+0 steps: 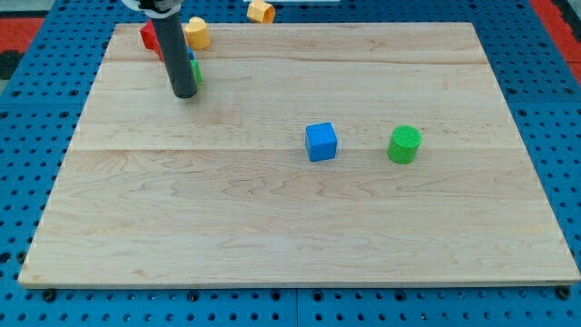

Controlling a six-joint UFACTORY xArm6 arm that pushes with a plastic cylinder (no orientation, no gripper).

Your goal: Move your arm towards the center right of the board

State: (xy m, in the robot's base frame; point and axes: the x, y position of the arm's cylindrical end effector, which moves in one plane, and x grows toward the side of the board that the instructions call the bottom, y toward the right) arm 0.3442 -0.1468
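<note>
Resting at the counter's (272,236) top-left corner, my tip (185,94) touches the wood, crowded by a red block (149,36), a yellow block (197,33), and slivers of blue and green (195,73) just behind it. No gripper exists here, only a bare rod, holding nothing. The center-right goal lies well away toward the view's right and lower, past the blue cube (320,142) and near the green cylinder (405,144). 1 more yellow block (261,11) sits off-board.

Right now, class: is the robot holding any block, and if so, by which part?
Nothing is held. My tip only rests on the board at the view's upper left, beside a partly hidden green block.
</note>
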